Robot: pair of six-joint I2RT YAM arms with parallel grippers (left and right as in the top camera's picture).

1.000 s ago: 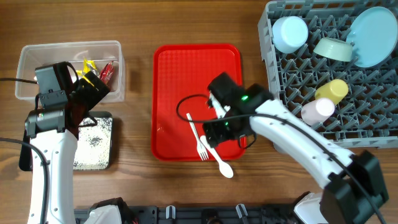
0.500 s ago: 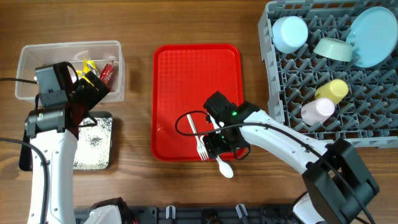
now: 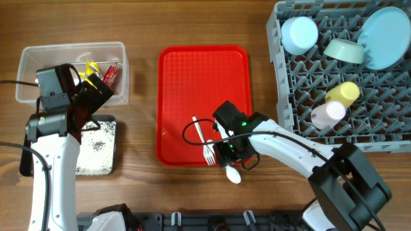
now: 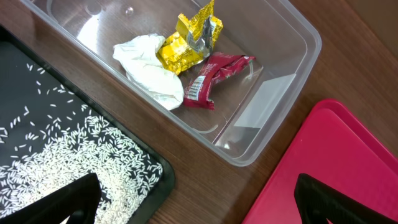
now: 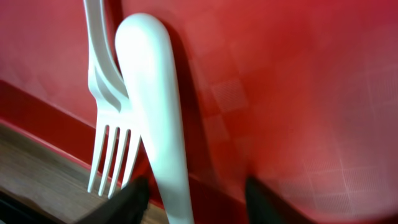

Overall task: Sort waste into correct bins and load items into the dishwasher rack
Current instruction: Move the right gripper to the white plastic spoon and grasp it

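My right gripper (image 3: 226,153) hangs low over the near edge of the red tray (image 3: 202,70), open. Its fingertips (image 5: 134,198) straddle the white spoon (image 5: 158,118) handle, with a gap on the right side. The white fork (image 5: 102,93) lies just left of the spoon, its tines over the tray lip. My left gripper (image 4: 205,208) is open and empty above the clear tub (image 4: 273,106) and black tray (image 4: 155,186). The tub holds a yellow wrapper (image 4: 189,43), a red wrapper (image 4: 214,74) and a tissue (image 4: 149,68). White crumbs (image 4: 62,168) cover the black tray.
The grey dishwasher rack (image 3: 280,64) at the right holds a blue bowl (image 3: 300,33), a pale green bowl (image 3: 343,50), a blue plate (image 3: 385,35), a yellow cup (image 3: 343,93) and a white cup (image 3: 327,114). The spoon's bowl (image 3: 232,173) overhangs onto the wooden table.
My right gripper has moved down toward the tray's near edge over the spoon and fork, and its jaws have narrowed. The left arm has not moved.
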